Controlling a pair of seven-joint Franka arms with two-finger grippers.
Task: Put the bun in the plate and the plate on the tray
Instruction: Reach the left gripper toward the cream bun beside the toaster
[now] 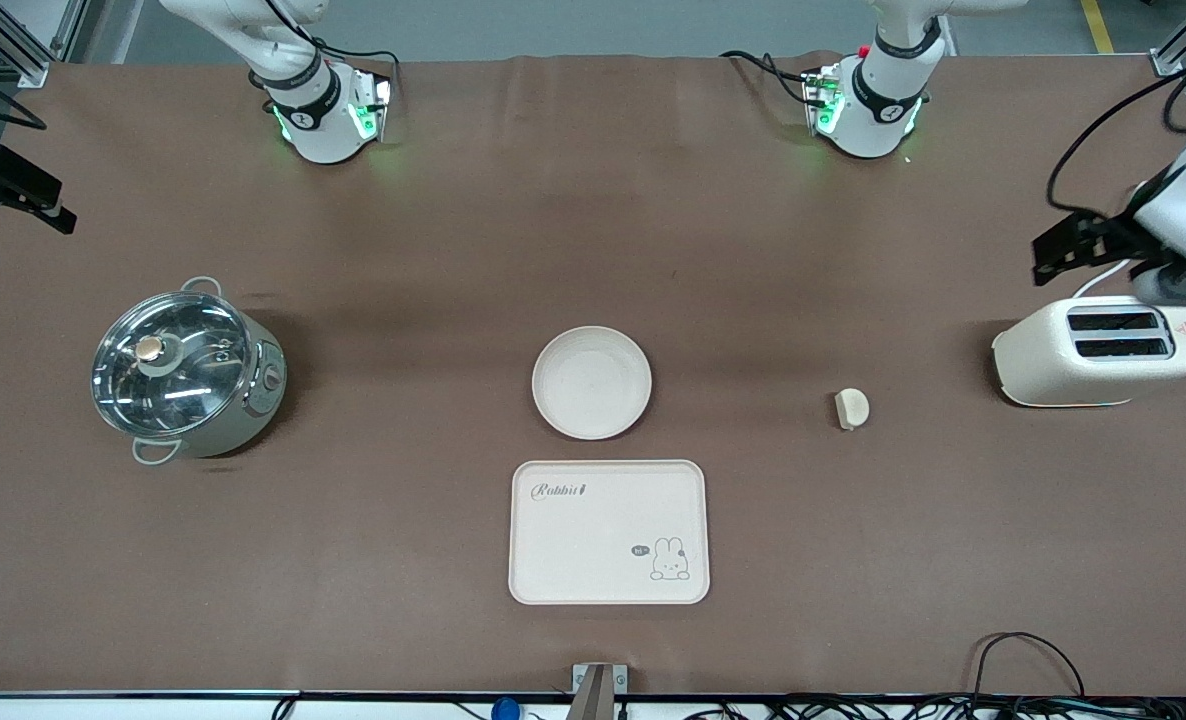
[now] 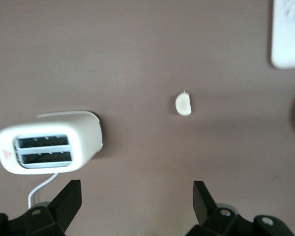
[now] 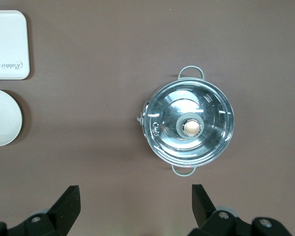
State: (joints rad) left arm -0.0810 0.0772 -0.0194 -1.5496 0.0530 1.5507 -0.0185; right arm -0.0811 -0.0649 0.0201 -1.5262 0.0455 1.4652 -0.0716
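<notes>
**Well, both grippers open, nothing picked up yet**

Now we see the left gripper (image 2: 136, 199) spread wide and empty, up over the table near the toaster (image 1: 1098, 350); in the front view it is half cut off at the edge. The right gripper (image 3: 135, 204) hangs released above the lidded pot (image 1: 185, 375), also clipped by the frame.

The bun (image 1: 851, 408) lies alone on the table, between toaster and plate (image 1: 591, 382). The empty plate sits just beside the tray (image 1: 608, 531), which reads "Rabbit" beside a bunny drawing.
</notes>
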